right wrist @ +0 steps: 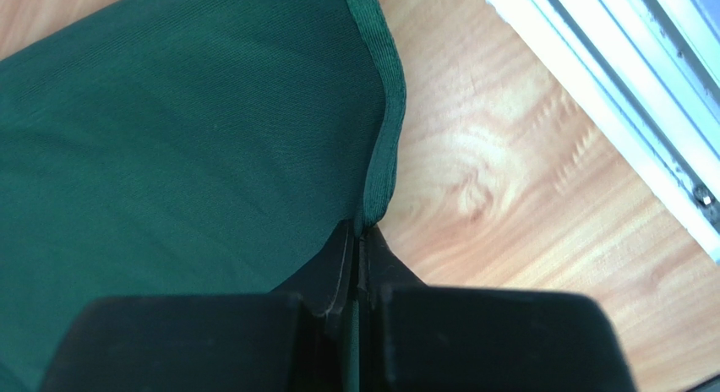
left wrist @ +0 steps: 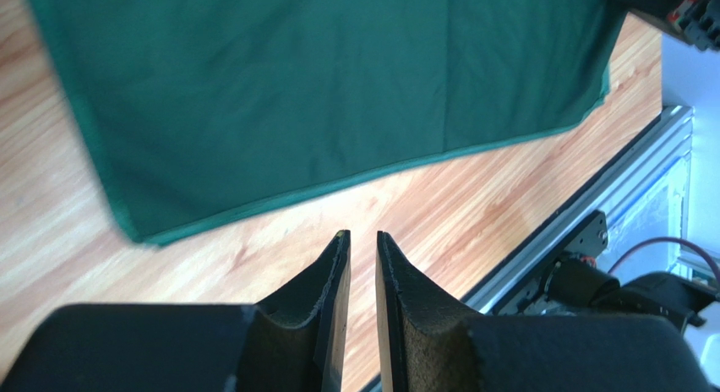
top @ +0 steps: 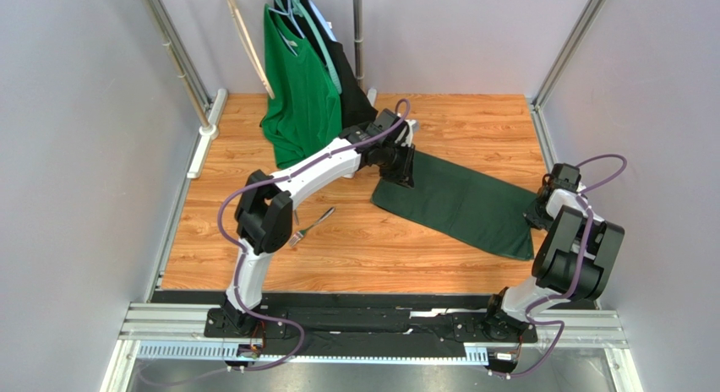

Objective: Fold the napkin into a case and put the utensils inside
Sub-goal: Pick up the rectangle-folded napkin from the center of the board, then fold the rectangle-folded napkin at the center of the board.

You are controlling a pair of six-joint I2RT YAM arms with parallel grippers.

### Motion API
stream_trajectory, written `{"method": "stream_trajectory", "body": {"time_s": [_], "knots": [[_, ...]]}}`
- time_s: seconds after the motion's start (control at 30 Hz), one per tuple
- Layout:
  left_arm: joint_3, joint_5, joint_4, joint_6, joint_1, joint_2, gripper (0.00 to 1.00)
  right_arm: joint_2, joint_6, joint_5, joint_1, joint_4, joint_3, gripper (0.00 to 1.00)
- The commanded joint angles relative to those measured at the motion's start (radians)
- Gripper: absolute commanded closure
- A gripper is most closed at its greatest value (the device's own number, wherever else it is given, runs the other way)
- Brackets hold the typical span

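The dark green napkin lies as a long folded strip slanting across the right half of the wooden table. My right gripper is at the strip's right end. In the right wrist view it is shut on the napkin's hemmed edge, which rises slightly into the jaws. My left gripper hovers at the strip's far left end. In the left wrist view its jaws stand a narrow gap apart with only bare wood between them, and the napkin lies just beyond the tips. A silver fork lies near the left arm's elbow.
A brighter green T-shirt and a black garment hang from a rack at the back, just behind the left arm. Aluminium rails run along the table's right side and its near edge.
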Motion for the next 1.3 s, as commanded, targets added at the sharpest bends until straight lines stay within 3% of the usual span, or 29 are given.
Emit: {"method": "stream_trajectory", "body": {"time_s": [0.0,0.27,0.53,0.73,0.93,1.07,1.2,1.27], "knots": [[0.109,0.011,0.095,-0.041,-0.048,0.147,0.77,-0.117,0.023,-0.012,0.01,-0.074,-0.003,1.0],[0.341,-0.022,0.141,-0.199,-0.12,0.384,0.83,-0.285,0.014,-0.015,0.009,-0.149,0.048,1.0],[0.37,0.05,0.276,-0.408,-0.188,0.525,0.83,-0.334,0.014,-0.101,0.046,-0.171,0.082,1.0],[0.382,0.061,0.319,-0.452,-0.223,0.562,0.83,-0.329,0.033,-0.149,0.19,-0.213,0.174,1.0],[0.317,0.027,0.295,-0.364,-0.205,0.456,0.82,-0.287,-0.01,-0.163,0.23,-0.269,0.295,1.0],[0.212,0.061,0.269,-0.261,-0.168,0.308,0.78,-0.253,-0.056,-0.186,0.265,-0.307,0.361,1.0],[0.195,0.149,0.095,-0.163,-0.104,0.192,0.77,-0.227,-0.073,-0.178,0.308,-0.332,0.39,1.0],[0.072,0.136,0.09,-0.121,-0.056,0.104,0.78,-0.219,-0.079,-0.181,0.335,-0.326,0.389,1.0]]}}
